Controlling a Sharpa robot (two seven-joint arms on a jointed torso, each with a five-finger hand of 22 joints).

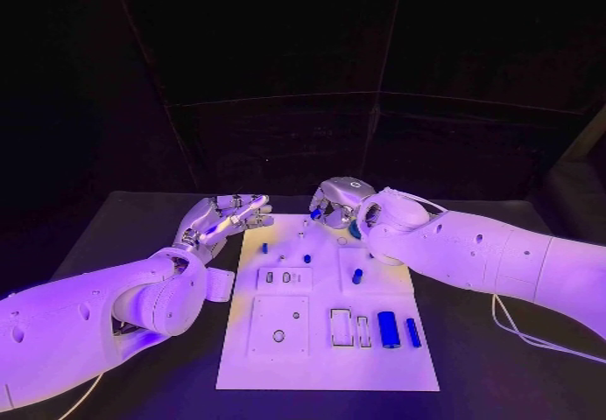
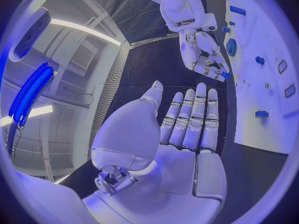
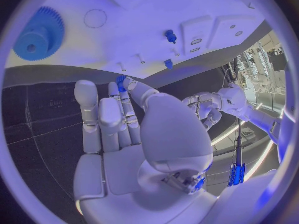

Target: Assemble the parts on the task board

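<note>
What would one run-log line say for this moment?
left hand: open, beside task board | right hand: pinching small blue part over board's far edge | gear: on board

White board [image 1: 322, 367] lies flat mid-table, long side running away from the robot. Small blue parts [image 1: 389, 330] lie on it; a blue gear [image 3: 39, 34] sits near its far end.

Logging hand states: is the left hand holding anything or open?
Open: the left hand has straight, spread fingers and a bare palm, beside the task board.
</note>
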